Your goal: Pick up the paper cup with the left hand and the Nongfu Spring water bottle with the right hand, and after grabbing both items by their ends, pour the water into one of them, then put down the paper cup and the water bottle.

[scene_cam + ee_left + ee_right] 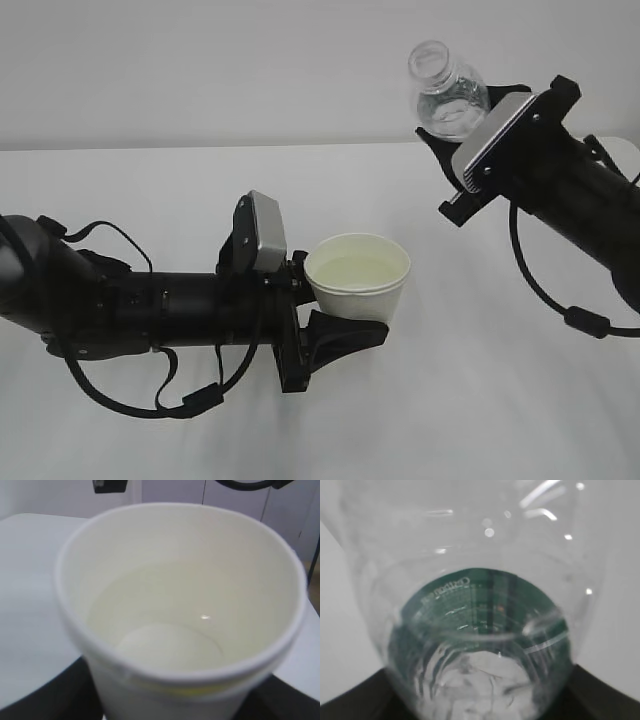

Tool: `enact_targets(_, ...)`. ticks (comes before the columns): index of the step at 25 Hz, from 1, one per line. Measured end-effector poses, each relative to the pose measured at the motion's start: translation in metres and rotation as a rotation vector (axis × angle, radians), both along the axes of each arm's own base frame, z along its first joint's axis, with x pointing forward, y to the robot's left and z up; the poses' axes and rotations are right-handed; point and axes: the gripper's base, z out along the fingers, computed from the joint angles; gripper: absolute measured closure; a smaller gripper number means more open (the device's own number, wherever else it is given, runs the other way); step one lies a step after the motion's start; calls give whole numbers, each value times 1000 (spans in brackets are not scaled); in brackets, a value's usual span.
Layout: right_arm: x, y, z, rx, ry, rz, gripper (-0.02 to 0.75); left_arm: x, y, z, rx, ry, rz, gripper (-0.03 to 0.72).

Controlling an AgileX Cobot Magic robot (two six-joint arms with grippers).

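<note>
Currently held aloft, both items, clear of the worktop point(480, 420).

Paper cup point(358, 283): upright, clamped low on its wall by the left hand point(335, 335), above the middle of the worktop. Water point(165, 625) visible inside, filling the lower part, surface well below the rolled rim. Judged thin-walled and soft; likely to buckle or go oval under a harder squeeze, and heavier now with liquid, so prone to slop if tilted or set down abruptly. Best kept gripped near the stiffer base ring, kept level.

Nongfu Spring water bottle point(447, 90): gripped at its lower end by the right hand point(452, 128), up toward the far right corner, neck raised and pointing up-left, mouth open and capless. Well apart from the cup, not over it. Through the right wrist view, green label band seen through clear plastic with droplets or a small remainder of water; exact amount cannot be told. Judged light, springy, smooth and possibly wet, hence slippery; ribbed body the safer hold.

Room for moving: bare worktop surface below and in front of both hands, nothing else standing on it in view. Far edge runs behind the arms against a plain wall; rounded far right corner in view. Ample space judged for lowering each item straight down, cup at centre, bottle to the right.
</note>
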Motion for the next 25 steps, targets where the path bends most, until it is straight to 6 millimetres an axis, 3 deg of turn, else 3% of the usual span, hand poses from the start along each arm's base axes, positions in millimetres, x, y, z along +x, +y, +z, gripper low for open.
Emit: enact_targets(25,7,-16,1,353,147,-179,290,1,0,0,-3,2,8,238)
